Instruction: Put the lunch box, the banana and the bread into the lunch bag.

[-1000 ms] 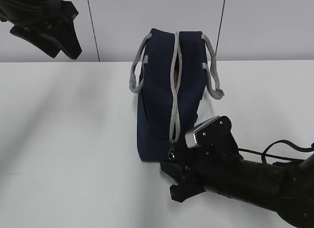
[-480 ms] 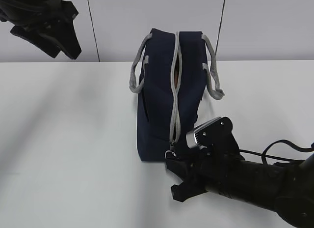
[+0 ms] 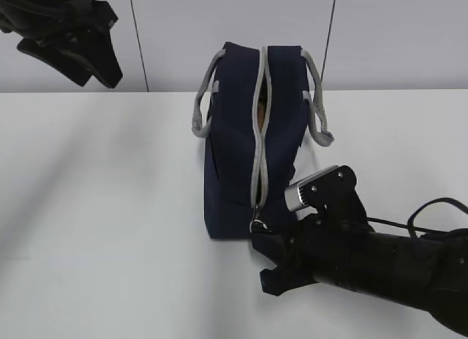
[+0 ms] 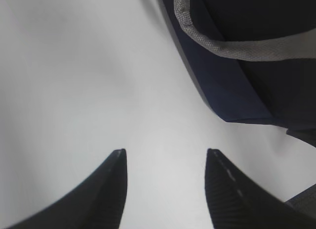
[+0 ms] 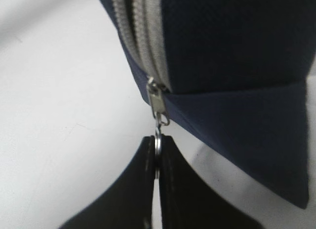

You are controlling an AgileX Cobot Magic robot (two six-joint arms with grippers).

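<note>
- 3 items have to end up in the lunch bag (image 3: 241, 164), and none of them lies on the table (image 3: 102, 207) in any view; the lunch box, the banana and the bread cannot be seen outright.
- 1 narrow gap near the far end of the zipper (image 3: 260, 134) shows something orange-brown inside, too small to identify, so the packing looks done but that is a judgement.
- The lunch bag stands upright near the middle of the table, both grey handles (image 3: 207, 98) drooping to its sides, the zipper running along its top and open along its length.
- The right gripper (image 5: 157, 162) sits at the near end of the bag with its jaws pressed together on the ring zipper pull (image 5: 157, 142), which hangs from the slider (image 5: 155, 95).
- The left gripper (image 4: 165, 182) is spread and holds nothing, raised above the table off the bag's left side, with only bare table between its fingers.
- What looks left: pulling the zipper shut by the pinched ring, then letting go.
</note>
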